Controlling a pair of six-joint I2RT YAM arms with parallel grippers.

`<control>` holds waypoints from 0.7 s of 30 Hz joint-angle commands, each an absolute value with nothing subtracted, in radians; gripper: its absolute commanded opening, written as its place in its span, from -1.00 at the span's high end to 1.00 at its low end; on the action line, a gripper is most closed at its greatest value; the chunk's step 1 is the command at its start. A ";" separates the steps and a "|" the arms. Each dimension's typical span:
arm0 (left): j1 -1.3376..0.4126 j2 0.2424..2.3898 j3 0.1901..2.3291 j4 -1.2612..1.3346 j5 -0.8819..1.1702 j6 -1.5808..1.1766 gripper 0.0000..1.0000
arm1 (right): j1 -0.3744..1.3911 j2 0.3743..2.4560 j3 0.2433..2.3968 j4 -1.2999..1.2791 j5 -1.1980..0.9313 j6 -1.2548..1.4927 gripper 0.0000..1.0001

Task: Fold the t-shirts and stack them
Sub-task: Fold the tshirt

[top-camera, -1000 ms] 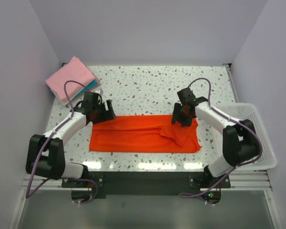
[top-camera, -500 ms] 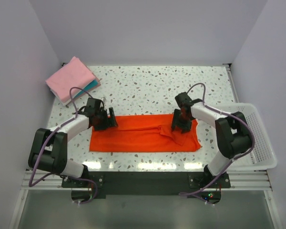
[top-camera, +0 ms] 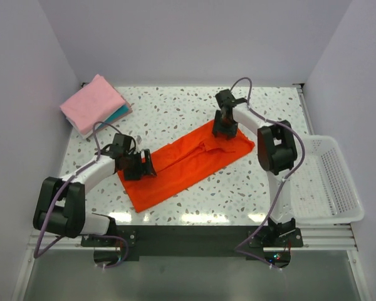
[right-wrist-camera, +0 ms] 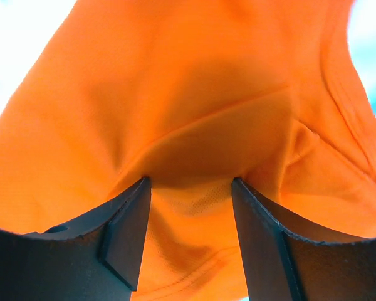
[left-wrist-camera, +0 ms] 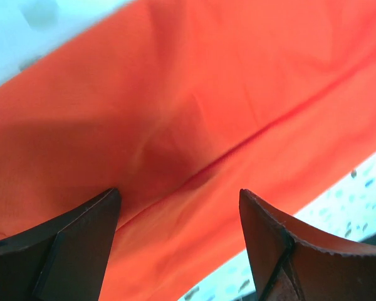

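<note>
The orange-red t-shirt (top-camera: 188, 164), folded into a long strip, lies slanted from near left to far right on the speckled table (top-camera: 175, 116). My left gripper (top-camera: 140, 168) is low on its near-left part; the left wrist view shows the fingers (left-wrist-camera: 81, 238) apart over the cloth (left-wrist-camera: 194, 113). My right gripper (top-camera: 224, 128) is on its far-right end; its fingers (right-wrist-camera: 128, 232) stand apart with bunched cloth (right-wrist-camera: 188, 125) between them. The folded pink shirt (top-camera: 93, 103) lies on a teal one (top-camera: 121, 113) at the far left.
A white mesh basket (top-camera: 329, 179) stands at the table's right edge. Walls close in the left, far and right sides. The table's near edge runs just below the shirt's near-left corner.
The shirt has turned from lying level to slanted: my right gripper moved far and left with its right end. My left gripper shifted slightly nearer, and the left end slid nearer.
</note>
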State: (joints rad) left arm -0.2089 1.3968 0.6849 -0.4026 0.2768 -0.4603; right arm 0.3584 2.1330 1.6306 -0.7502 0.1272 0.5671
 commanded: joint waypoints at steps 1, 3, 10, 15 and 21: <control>-0.224 1.326 0.657 -0.523 0.374 -0.485 -0.62 | 0.351 2.294 1.819 -0.741 0.137 0.555 -0.17; -0.227 1.272 0.650 -0.547 0.408 -0.511 -0.61 | 0.351 2.371 1.944 -0.752 0.109 0.561 -0.18; -0.232 1.132 0.727 -0.606 0.374 -0.537 -0.64 | 0.353 2.356 2.034 -0.599 -0.035 0.568 -0.24; -0.232 1.164 0.738 -0.531 0.365 -0.529 -0.65 | 0.353 2.209 1.959 -0.551 -0.046 0.516 -0.27; -0.232 1.253 0.655 -0.394 0.385 -0.520 -0.73 | 0.353 2.068 1.772 -0.552 -0.064 0.463 -0.27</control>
